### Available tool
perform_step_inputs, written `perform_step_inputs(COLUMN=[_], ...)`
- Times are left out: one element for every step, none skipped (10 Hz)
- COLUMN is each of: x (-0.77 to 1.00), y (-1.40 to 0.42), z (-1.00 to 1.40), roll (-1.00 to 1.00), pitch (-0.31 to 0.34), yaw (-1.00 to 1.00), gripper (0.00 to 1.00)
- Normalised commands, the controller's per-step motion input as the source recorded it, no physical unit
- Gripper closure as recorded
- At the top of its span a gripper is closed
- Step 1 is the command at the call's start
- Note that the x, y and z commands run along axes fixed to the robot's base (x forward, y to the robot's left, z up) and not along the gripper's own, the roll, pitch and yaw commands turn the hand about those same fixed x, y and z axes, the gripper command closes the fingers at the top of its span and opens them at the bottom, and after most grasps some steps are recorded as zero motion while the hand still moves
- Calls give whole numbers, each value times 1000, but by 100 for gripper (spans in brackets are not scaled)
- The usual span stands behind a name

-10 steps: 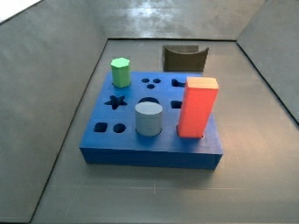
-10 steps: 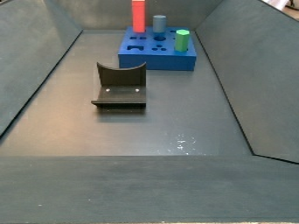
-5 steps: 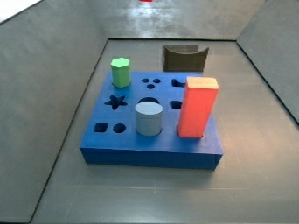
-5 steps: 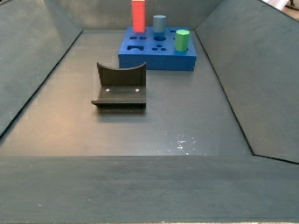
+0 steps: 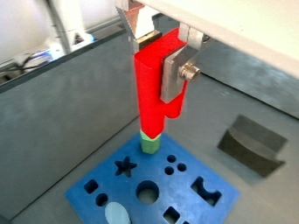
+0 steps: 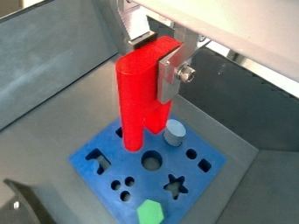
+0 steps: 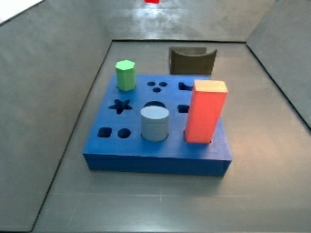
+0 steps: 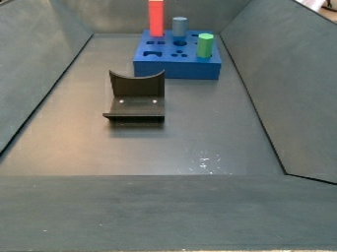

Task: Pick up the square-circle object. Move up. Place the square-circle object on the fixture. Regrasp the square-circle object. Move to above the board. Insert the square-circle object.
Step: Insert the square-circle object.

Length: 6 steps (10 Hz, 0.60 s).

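The jaws of the gripper (image 5: 166,63) pinch the bright red elongated square-circle object (image 5: 152,96) high above the thick blue holed board (image 5: 158,179), where any tilt could jam it against a hole's edge.

A small red tip of the peg (image 7: 152,2) shows at the top edge in a side view, where 1.0 s ago nothing showed.

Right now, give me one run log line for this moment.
phase: above board | end effector: shut on square-circle object, held upright over board | insert: not yet done
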Motion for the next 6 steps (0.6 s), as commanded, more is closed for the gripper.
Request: perform_step_inputs(x=[0,0,0,0,126,0], y=[0,0,0,-20,-3,11], z=[-9,-17,-43,-111,-31,0], roll=[0,0,-7,-76,-31,0], pitch=[0,0,0,0,39,7], yaw=[-1000,-1000,-1000,-1000,-111,0], gripper=[100,100,100,100,100,100])
